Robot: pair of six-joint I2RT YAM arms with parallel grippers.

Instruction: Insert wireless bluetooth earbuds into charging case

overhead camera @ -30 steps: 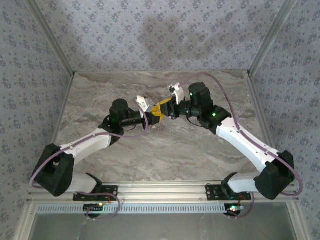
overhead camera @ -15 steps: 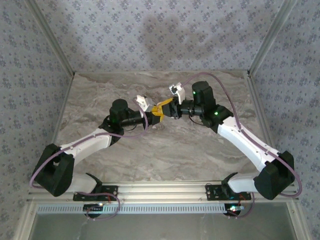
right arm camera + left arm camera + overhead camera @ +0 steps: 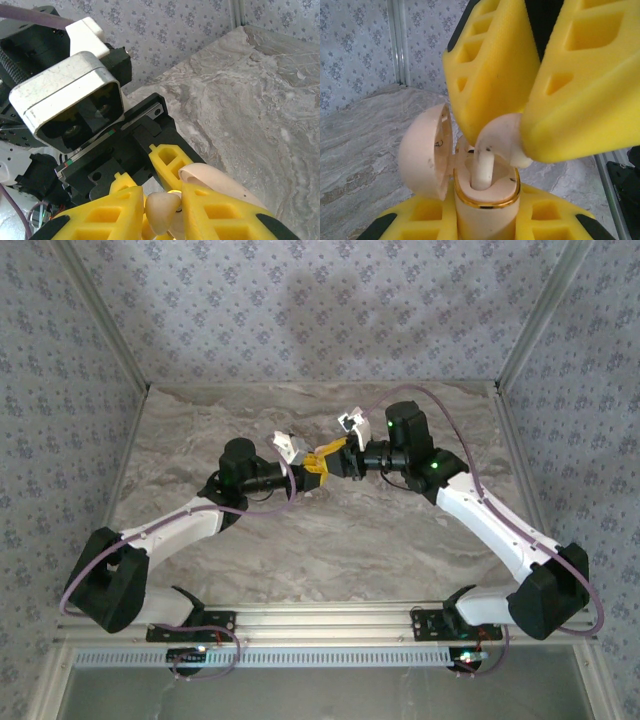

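Top external: Both arms are reached toward the middle of the bench point(image 3: 400, 540). The left gripper point(image 3: 310, 470) and right gripper point(image 3: 328, 460) are met tip to tip, slightly toward 12 o'clock from the bench centre.

Left wrist: The charging case point(image 3: 485, 200) is clamped upright by the left gripper at 6 o'clock, its lid point(image 3: 424, 150) swung open toward 9 o'clock. An earbud point(image 3: 496, 137) is pinched by the right gripper, entering from 1 o'clock. Its stem point(image 3: 481, 170) is lowered into a socket; the head is not yet seated.

Right wrist: The earbud is nipped between the right gripper's fingers at 6 o'clock, with the lid just beside it at 5 o'clock. The left wrist camera housing point(image 3: 75, 100) sits at 10 o'clock.

Step judged: insertion of one earbud, nearly complete. Whether the other is already housed cannot be told. Next move is judged to need a short push along the stem axis, then a narrow release clear of the lid, with the case kept clamped.
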